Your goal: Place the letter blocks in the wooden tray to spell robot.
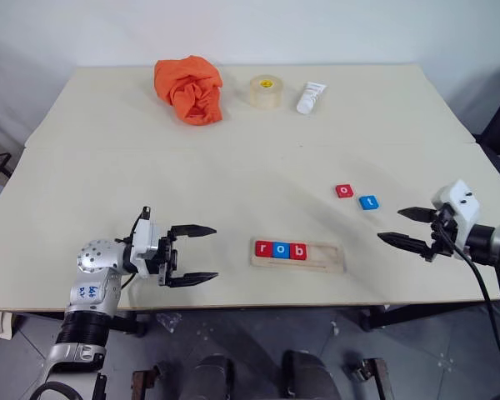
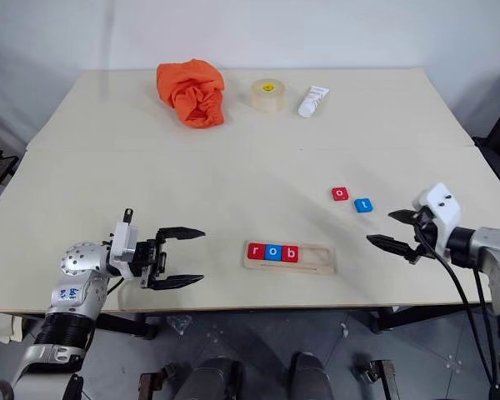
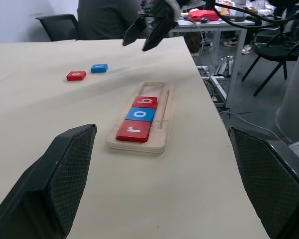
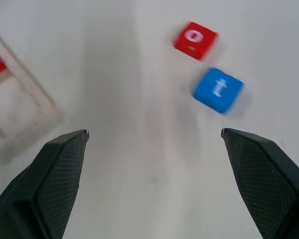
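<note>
lighting is bright and even, looks like soft overhead room light, so the table [image 1: 233, 167] reads flat and pale with no hard glare. shadows are faint: a soft smudge under the orange cloth [image 1: 190, 90], a thin one beside the tape roll [image 1: 265, 92], and a broad dim diagonal band across the tabletop near the wooden tray [image 1: 298, 255]. head views are sharp enough to read the tray letters. left wrist view is crisp mid-frame, but its near fingers [image 3: 55, 189] are soft and the background room goes hazy. right wrist view is smeared with motion blur, the red o block [image 4: 195, 40] and blue t block [image 4: 218, 89] both streaky, tray edge ghosted.
</note>
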Robot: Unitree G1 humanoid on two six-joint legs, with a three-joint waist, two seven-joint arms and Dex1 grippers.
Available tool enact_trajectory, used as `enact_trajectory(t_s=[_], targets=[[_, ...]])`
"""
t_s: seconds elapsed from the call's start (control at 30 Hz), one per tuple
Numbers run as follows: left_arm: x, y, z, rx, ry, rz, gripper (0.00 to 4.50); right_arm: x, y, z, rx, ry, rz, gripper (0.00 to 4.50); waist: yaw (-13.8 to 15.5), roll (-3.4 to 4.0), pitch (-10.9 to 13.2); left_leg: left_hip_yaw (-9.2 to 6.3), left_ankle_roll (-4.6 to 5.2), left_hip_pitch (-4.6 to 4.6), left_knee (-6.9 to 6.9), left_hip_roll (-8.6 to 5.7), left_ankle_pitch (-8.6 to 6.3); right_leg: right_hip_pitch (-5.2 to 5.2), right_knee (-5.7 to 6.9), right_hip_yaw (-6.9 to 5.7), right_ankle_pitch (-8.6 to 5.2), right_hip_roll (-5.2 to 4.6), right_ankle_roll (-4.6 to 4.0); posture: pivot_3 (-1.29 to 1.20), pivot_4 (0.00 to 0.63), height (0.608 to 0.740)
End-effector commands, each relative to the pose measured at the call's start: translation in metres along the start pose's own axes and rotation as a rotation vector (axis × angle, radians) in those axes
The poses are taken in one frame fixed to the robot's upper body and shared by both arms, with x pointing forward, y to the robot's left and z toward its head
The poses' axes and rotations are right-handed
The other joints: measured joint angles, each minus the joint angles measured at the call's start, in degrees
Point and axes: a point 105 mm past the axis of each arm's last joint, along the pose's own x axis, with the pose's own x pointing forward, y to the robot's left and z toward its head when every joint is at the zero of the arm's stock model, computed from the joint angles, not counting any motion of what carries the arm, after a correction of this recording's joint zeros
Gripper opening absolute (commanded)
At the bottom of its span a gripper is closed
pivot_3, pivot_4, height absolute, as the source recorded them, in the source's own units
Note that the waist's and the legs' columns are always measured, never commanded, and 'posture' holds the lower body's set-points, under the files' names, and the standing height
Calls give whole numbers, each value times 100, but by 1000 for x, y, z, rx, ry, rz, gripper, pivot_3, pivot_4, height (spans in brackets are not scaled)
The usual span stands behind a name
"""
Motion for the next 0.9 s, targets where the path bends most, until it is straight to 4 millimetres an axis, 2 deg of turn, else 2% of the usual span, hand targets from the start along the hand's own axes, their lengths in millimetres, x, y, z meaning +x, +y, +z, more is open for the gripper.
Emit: enact_trajectory(t_s=[0.03,0.6,0.77,0.9], targets=[[-5,5,5,30,-3,6,4500,-7,0,16,-25,-94,-36,4453,1,0,0,1,1,0,0,-1,0,0,0,0,0,0,0,0,150,740],[-4,9,7,38,-4,-11,4500,-8,2,21,-8,-123,-73,4453,64,0,0,4,2,1,2,-1,0,0,0,0,1,-1,1,0,150,740],[-4,9,7,41,-6,-8,4500,-4,2,24,-7,-124,-72,4453,73,0,0,4,3,0,3,-1,0,0,0,0,1,-1,1,0,150,740],[-3,9,8,45,-9,-4,4500,8,-1,32,18,-130,-96,4453,65,0,0,4,3,1,4,-1,1,0,0,0,0,-1,1,0,150,740]])
